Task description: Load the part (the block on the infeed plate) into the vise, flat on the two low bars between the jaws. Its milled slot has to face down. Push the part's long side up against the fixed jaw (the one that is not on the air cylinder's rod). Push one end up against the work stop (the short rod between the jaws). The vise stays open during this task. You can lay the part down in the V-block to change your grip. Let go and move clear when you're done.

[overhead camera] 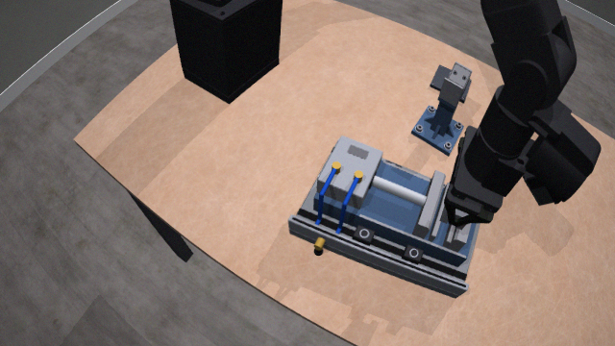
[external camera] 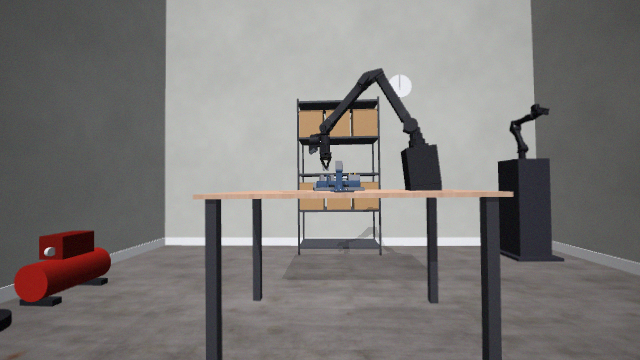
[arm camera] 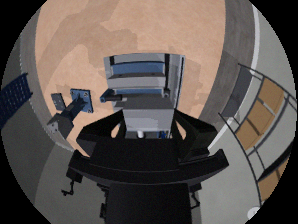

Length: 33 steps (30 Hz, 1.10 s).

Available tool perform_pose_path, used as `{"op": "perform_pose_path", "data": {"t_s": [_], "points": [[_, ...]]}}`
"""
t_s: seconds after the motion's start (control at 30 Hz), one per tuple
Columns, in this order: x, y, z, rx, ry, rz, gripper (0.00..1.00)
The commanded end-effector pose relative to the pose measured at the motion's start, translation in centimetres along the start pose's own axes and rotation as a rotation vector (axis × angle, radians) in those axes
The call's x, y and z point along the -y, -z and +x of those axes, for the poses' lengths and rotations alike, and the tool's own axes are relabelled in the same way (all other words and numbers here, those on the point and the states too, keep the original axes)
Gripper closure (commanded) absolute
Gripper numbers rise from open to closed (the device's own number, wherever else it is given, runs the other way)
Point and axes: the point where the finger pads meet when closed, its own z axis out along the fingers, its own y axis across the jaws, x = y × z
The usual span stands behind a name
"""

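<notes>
My gripper (overhead camera: pixel 459 222) (external camera: pixel 325 165) (arm camera: pixel 148 110) is shut on the part (arm camera: pixel 147 120), a grey block that shows between the fingers in the wrist view. It hangs just above the open gap of the vise (overhead camera: pixel 384 218) (external camera: pixel 339 185) (arm camera: pixel 143 72), at the end away from the air cylinder (overhead camera: pixel 349 171). The cylinder's rod (overhead camera: pixel 399 189) carries the moving jaw (overhead camera: pixel 429 204), to the left of the fingers. The fixed jaw (overhead camera: pixel 462 236) lies under and just right of them. The arm hides the low bars, but not the work stop. I cannot tell which way the slot faces.
The V-block on its blue post (overhead camera: pixel 444 108) (arm camera: pixel 69 106) stands behind the vise, with the dark infeed plate (overhead camera: pixel 439 77) beyond it. The arm's black base (overhead camera: pixel 226 43) stands at the table's far left. A shelf rack (external camera: pixel 338 175) is behind the table.
</notes>
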Motion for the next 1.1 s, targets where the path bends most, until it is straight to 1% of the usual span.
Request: {"op": "perform_pose_path", "data": {"t_s": [0.0,0.53,0.7,0.9,1.07], "points": [[-0.06,0.81,-1.58,0.035,0.001,0.012,1.0],[-0.39,0.41,-0.8,0.021,0.001,0.006,1.0],[-0.22,0.66,-1.23,0.03,0.002,0.01,1.0],[-0.41,0.45,-0.84,0.024,0.002,0.007,1.0],[-0.35,0.54,-0.96,0.027,0.002,0.009,1.0]]}}
